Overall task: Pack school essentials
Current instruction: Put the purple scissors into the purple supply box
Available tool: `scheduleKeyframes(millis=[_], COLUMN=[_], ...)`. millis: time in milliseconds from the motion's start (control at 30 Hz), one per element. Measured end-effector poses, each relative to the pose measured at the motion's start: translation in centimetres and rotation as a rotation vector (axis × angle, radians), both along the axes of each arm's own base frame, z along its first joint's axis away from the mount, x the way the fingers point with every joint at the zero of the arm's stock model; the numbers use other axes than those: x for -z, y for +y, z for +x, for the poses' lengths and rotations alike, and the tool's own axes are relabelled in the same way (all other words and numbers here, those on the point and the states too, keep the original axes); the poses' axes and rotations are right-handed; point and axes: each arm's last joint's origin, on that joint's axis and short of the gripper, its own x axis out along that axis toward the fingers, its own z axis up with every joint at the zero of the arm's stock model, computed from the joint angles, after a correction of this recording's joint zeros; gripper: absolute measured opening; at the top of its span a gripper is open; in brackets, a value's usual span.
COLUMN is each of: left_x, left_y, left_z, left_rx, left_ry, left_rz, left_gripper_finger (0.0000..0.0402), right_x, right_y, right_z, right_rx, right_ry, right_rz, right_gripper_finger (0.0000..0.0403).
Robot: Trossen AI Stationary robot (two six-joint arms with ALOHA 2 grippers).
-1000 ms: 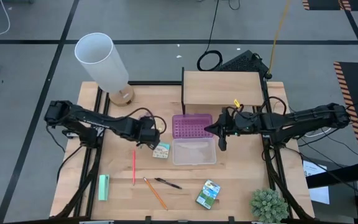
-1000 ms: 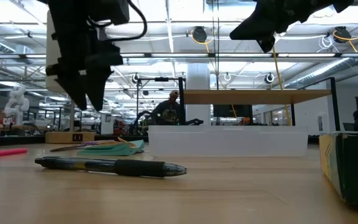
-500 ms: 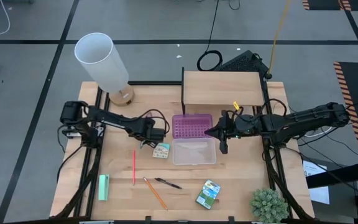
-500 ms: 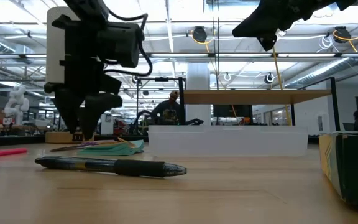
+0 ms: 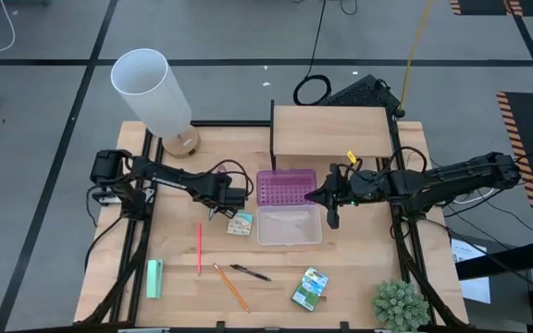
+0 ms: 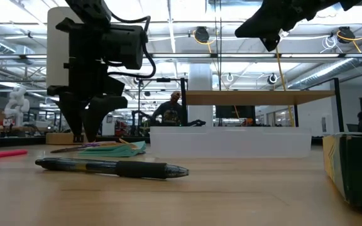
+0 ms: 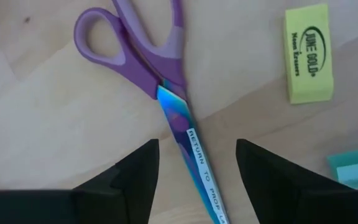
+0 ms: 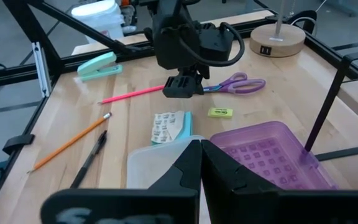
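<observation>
The purple-handled scissors (image 7: 135,56) lie flat on the table, left of the purple lid. My left gripper (image 7: 197,155) stands open low over them, one finger on each side of the blade (image 7: 188,134); I cannot tell that it touches. Beside it lie the yellow piece (image 7: 308,53) and the colourful pack (image 5: 240,223). Nearer the front lie the red pencil (image 5: 199,248), orange pencil (image 5: 231,288), black pen (image 5: 250,272) and crayon box (image 5: 310,288). My right gripper (image 5: 331,220) hangs shut above the clear case (image 5: 289,225).
The purple lid (image 5: 286,187) lies open behind the clear case. A mint-green block (image 5: 154,277) sits at the front left. A white lamp (image 5: 154,92) stands at the far left, a wooden shelf (image 5: 331,129) at the back, and a green plant (image 5: 401,303) at the front right.
My left gripper has come down toward the scissors and now stands close over the table with its fingers about the blade. The scissors and the other things have stayed where they were.
</observation>
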Motion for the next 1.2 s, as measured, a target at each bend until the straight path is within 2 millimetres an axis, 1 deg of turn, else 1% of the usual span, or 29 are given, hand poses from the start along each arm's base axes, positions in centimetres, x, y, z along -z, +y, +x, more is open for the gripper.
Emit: scheduleKeyframes(millis=[167, 300, 400, 600, 733, 967, 1100, 1200], left_x=[0.3, 1.4, 1.8, 2.0, 2.1, 2.2, 2.2, 2.2], left_y=[0.1, 0.4, 0.5, 0.5, 0.5, 0.5, 0.3, 0.2], left_z=[-0.2, -0.6, -0.9, -1.1, -1.0, -0.8, -0.7, -0.7], left_rx=[-0.024, -0.050, -0.070, -0.059, -0.055, -0.030, 0.024, 0.052], left_ry=[-0.001, -0.027, -0.043, -0.034, -0.037, -0.054, -0.046, -0.041], left_rz=[-0.026, -0.074, -0.076, -0.077, -0.080, -0.088, -0.090, -0.088], left_gripper_finger=[0.0216, 0.0216, 0.0216, 0.0212, 0.0188, 0.0127, 0.0097, 0.0083], right_x=[0.0, 0.0, 0.0, 0.0, 0.0, 0.0, 0.0, 0.0], right_y=[0.3, 0.6, 0.8, 0.8, 0.8, 0.8, 0.8, 0.8], right_z=[0.0, -0.1, -0.1, -0.1, -0.1, -0.1, -0.1, -0.1], right_rx=[-0.015, -0.031, -0.041, -0.041, -0.041, -0.042, -0.042, -0.042], right_ry=[0.001, 0.002, 0.002, 0.002, 0.002, 0.002, 0.002, 0.001], right_rz=[0.000, -0.007, -0.016, -0.017, -0.017, -0.017, -0.017, -0.017], right_gripper_finger=[0.0000, 0.0000, 0.0000, 0.0000, 0.0000, 0.0000, 0.0000, 0.0000])
